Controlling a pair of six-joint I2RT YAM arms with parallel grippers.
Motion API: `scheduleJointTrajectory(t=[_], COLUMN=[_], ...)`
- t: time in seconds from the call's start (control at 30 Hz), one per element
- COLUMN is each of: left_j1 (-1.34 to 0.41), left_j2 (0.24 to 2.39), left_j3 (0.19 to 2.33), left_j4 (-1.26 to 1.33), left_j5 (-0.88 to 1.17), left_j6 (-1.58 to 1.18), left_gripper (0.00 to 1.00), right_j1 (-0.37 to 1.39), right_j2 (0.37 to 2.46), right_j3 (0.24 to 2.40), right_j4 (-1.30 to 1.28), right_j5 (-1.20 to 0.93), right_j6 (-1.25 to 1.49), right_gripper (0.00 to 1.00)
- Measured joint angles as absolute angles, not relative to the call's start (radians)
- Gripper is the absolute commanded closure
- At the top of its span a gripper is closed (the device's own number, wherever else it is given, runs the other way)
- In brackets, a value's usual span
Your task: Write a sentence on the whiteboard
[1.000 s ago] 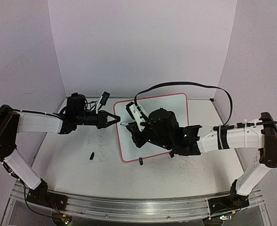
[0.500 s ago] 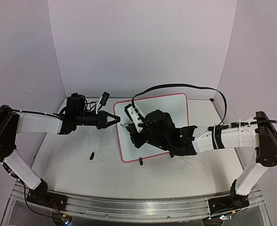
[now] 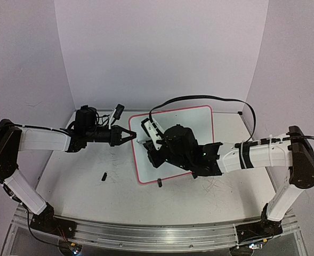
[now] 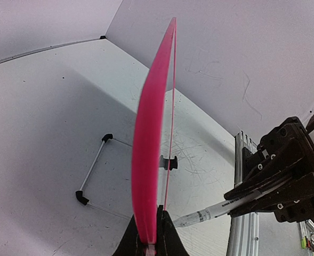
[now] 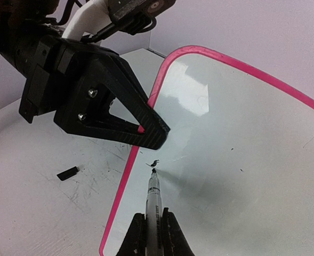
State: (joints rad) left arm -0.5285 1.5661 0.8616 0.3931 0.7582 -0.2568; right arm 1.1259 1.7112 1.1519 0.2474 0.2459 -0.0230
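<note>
**Ana:** Right wrist view puts the marker (image 5: 154, 194) tip on the whiteboard (image 5: 242, 133), just inside its left pink border. One tiny black stroke of the sentence (image 5: 154, 162) sits just beyond the tip.

**Ben:** And the claws?

**Ana:** The right claw (image 5: 154, 230) is closed tight on the marker barrel. The left claw (image 5: 155, 132) is pinched on the board's left border, and its own camera shows both fingers hugging the pink edge.

**Ben:** So the writing has barely begun. How should it go?

**Ana:** I'd use light, even pressure and small strokes. The line should travel away from the left claw toward the open white area, so it has room. The left claw should grip firmly so the board neither slides nor flexes under the tip.

**Ben:** Which way does the marker point?

**Ana:** Its long axis runs from the right claw toward the left one, tip leading and leaning down onto the board. From above, the board is held up off the worktop (image 3: 93, 192) between the two arms, with its left border toward the left arm. It looks nearly square from there, so I can't call its long side.
</note>
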Motion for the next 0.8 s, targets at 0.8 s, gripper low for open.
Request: scheduleJointTrajectory(t=[0.8], left_j1=[-0.529], left_j2=[1.566], left_j3=[0.862], left_j4=[0.393], left_j5=[0.759], left_j6=[-0.254], left_gripper=[1.0], right_j1=[1.122], right_j2=[1.72], right_j3=[1.167], right_j4=[0.269], right_j5=[0.247], right_j6=[-0.027], right_gripper=[1.0])
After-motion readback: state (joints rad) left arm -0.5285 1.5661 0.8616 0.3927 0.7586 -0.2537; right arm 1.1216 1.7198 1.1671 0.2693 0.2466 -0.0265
